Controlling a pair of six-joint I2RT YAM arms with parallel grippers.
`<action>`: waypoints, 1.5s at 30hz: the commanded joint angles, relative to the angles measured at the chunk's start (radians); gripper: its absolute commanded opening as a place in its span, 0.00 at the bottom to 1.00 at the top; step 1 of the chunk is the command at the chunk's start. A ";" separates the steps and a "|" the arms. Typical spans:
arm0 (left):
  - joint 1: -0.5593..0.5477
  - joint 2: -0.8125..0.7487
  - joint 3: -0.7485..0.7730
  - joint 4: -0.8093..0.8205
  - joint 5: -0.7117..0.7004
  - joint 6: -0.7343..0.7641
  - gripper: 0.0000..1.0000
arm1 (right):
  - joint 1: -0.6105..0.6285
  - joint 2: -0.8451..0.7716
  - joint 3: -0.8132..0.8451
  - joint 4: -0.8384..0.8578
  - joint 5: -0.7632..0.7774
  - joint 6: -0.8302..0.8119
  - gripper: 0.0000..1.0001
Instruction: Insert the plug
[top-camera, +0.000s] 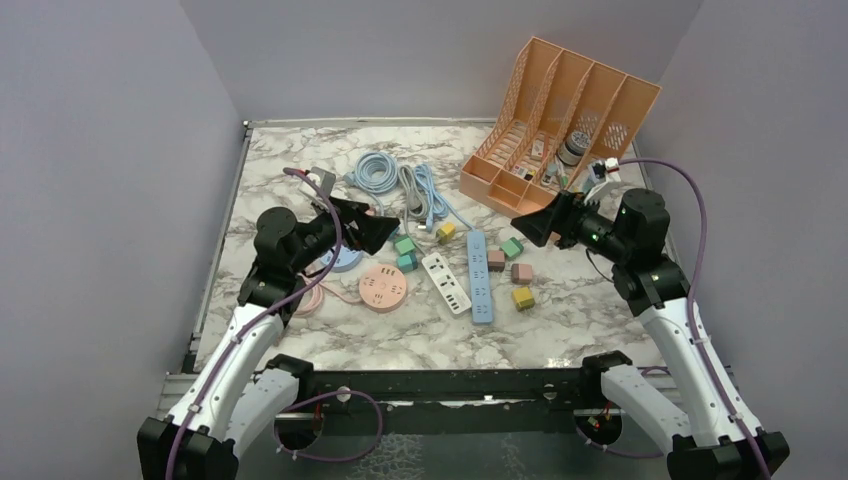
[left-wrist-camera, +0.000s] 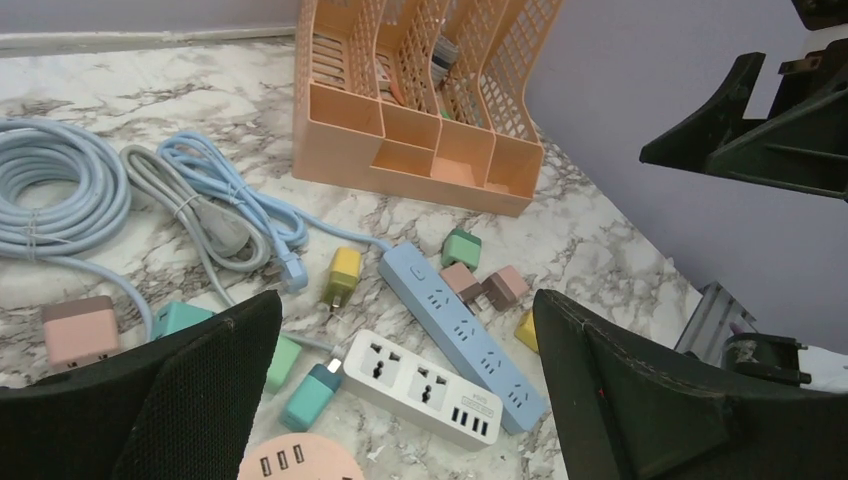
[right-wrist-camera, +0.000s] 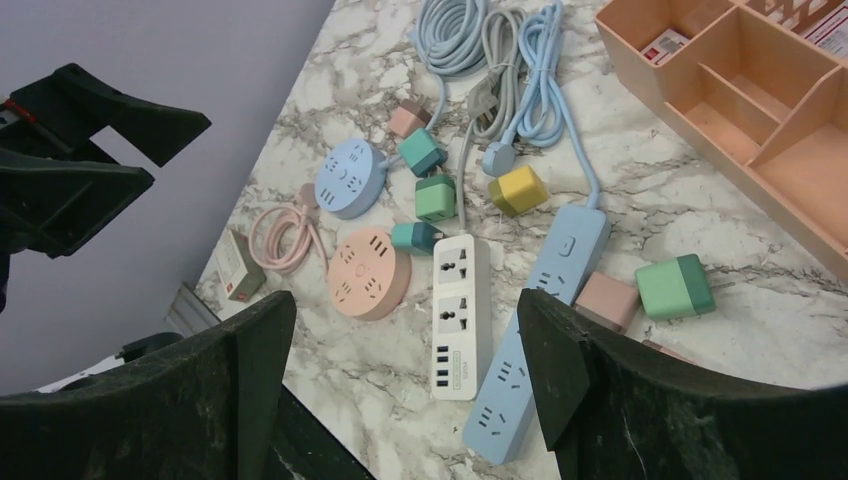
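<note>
Your marble table (top-camera: 300, 160) has a big orange rack (top-camera: 560, 110) at the back right. Your left gripper (left-wrist-camera: 405, 310) and right gripper (right-wrist-camera: 405, 300) hang above the table, wide open, holding nothing. The blue power strip (left-wrist-camera: 462, 332) lies beside the white power strip (left-wrist-camera: 420, 385). A yellow plug (left-wrist-camera: 343, 272) lies near the blue strip's far end.

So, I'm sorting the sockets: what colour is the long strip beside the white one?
Light blue; the long strip shows best in the right wrist view.
</note>
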 joint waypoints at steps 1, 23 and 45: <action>-0.039 0.033 -0.007 0.079 0.006 -0.017 1.00 | -0.009 0.008 -0.008 0.033 -0.011 0.005 0.84; -0.273 0.389 0.081 -0.095 -0.471 -0.058 0.72 | -0.008 0.061 -0.085 0.010 -0.017 0.027 0.67; -0.318 0.727 0.298 -0.449 -0.591 -0.080 0.75 | -0.008 0.139 -0.125 -0.039 -0.034 -0.027 0.67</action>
